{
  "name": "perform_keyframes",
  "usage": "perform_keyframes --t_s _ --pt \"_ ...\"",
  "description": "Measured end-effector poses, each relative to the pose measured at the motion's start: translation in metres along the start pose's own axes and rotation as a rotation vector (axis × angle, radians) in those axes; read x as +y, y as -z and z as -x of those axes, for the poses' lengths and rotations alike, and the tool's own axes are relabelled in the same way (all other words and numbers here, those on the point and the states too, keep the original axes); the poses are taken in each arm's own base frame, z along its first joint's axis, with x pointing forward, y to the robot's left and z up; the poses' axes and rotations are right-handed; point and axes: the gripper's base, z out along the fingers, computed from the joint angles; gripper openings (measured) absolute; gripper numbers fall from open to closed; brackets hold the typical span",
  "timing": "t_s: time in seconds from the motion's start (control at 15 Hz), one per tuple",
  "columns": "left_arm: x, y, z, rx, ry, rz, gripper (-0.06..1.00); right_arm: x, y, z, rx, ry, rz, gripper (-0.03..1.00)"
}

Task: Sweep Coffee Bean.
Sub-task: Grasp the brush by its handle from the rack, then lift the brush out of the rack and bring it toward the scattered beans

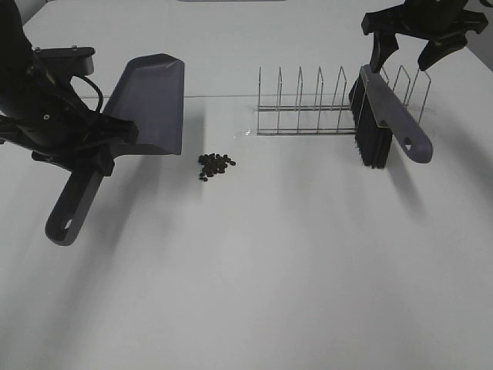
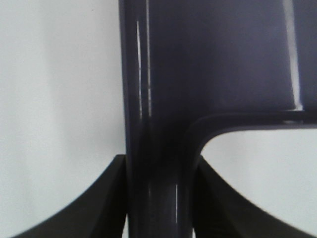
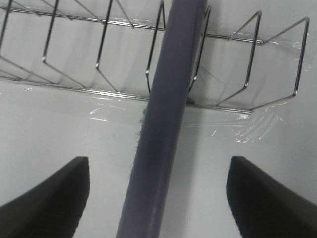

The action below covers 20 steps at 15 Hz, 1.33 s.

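A white counter (image 1: 293, 270) carries everything; on its left side a grey dustpan (image 1: 150, 100) is held at a tilt, its open mouth toward the far edge and its long handle with a hanging hole pointing to the near edge; whether any part of it touches the counter cannot be told; a wire rack (image 1: 304, 132) of upright loops stands across the far middle, with clear tape (image 3: 247, 126) lying over its base rail and the counter; a grey-handled brush (image 1: 393, 116) rests at the right end of the rack, leaning between the loops, black bristles down toward the counter and handle slanting to the near right; the left fingers (image 2: 106, 203) are clenched on the dustpan's handle, one on either side of it where it meets the pan; the right fingers (image 1: 379, 54) hang spread wide above the brush, its handle running between them with clear gaps on both sides; the coffee beans (image 1: 216, 164) lie in a loose cluster on the counter, near the dustpan's right corner, between dustpan and rack.
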Motion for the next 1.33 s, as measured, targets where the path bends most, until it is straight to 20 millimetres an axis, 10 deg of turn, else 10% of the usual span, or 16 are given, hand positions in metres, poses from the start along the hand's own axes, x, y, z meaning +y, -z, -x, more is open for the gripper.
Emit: perform_keyframes --t_s 0.73,0.93,1.33 --pt "0.0 0.0 0.0 0.003 -0.005 0.001 0.36 -0.007 -0.09 -0.009 0.07 -0.025 -0.005 0.58" --pt "0.0 0.0 0.0 0.003 -0.005 0.001 0.36 -0.009 -0.094 -0.01 0.076 -0.032 -0.011 0.35" --pt "0.0 0.0 0.0 0.004 -0.005 0.001 0.36 -0.008 -0.089 -0.011 0.122 -0.074 -0.011 0.35"
